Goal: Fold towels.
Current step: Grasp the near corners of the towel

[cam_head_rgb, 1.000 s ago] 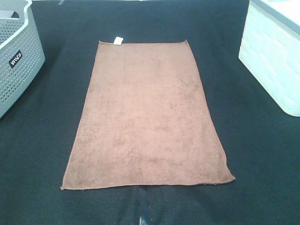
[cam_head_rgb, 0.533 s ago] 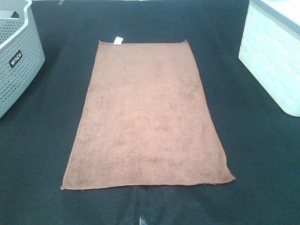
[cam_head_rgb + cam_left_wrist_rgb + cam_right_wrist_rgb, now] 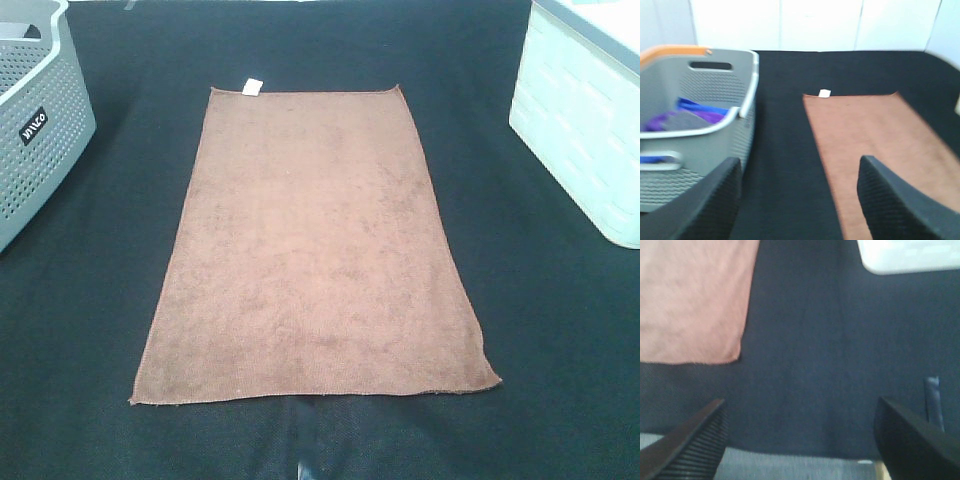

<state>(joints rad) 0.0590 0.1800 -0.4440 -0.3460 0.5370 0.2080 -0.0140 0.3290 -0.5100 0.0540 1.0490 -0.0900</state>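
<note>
One brown towel lies spread flat on the black table, long side running away from the camera, its small white tag at the far left corner. Neither arm shows in the exterior high view. In the left wrist view my left gripper stands open above the black cloth, between the grey basket and the towel, with nothing between its fingers. The right wrist view has my right gripper open and empty over bare table, near the towel's front right corner.
A grey perforated basket holding blue and purple cloth stands at the left edge. A pale mint-white bin stands at the right edge. Black cloth covers the table all around the towel.
</note>
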